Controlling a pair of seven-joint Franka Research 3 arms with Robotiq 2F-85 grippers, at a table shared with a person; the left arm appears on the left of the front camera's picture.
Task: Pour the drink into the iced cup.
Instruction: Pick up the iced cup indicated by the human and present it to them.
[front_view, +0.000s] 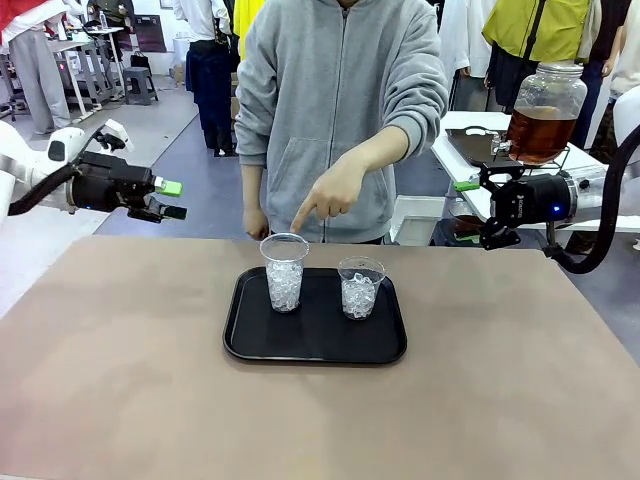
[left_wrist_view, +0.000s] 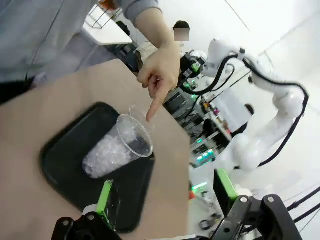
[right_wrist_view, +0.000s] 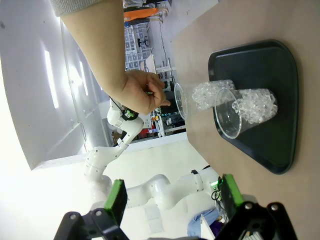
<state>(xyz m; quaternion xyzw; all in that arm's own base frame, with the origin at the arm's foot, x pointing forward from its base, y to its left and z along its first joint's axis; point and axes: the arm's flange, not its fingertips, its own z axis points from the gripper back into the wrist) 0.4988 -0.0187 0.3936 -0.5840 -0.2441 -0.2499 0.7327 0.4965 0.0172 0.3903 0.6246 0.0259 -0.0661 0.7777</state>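
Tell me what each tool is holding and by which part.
Nothing. The left tool and the right tool are both open and empty, well away from the clear plastic ice-filled cups.

A matte tan surface (front_view: 110, 390) fills the lower half of the front frame. Behind it a grey floor (front_view: 180, 130) runs toward the upper left, where a dark stool (front_view: 140, 84) stands beside a light-topped table (front_view: 80, 42). At the right edge a white side surface (front_view: 585, 160) stands just beyond the tan one. The wrist frames show bright, evenly lit white walls (left_wrist_view: 280, 30), with shelves of small bins (right_wrist_view: 136, 42) at the upper middle of the right wrist frame.
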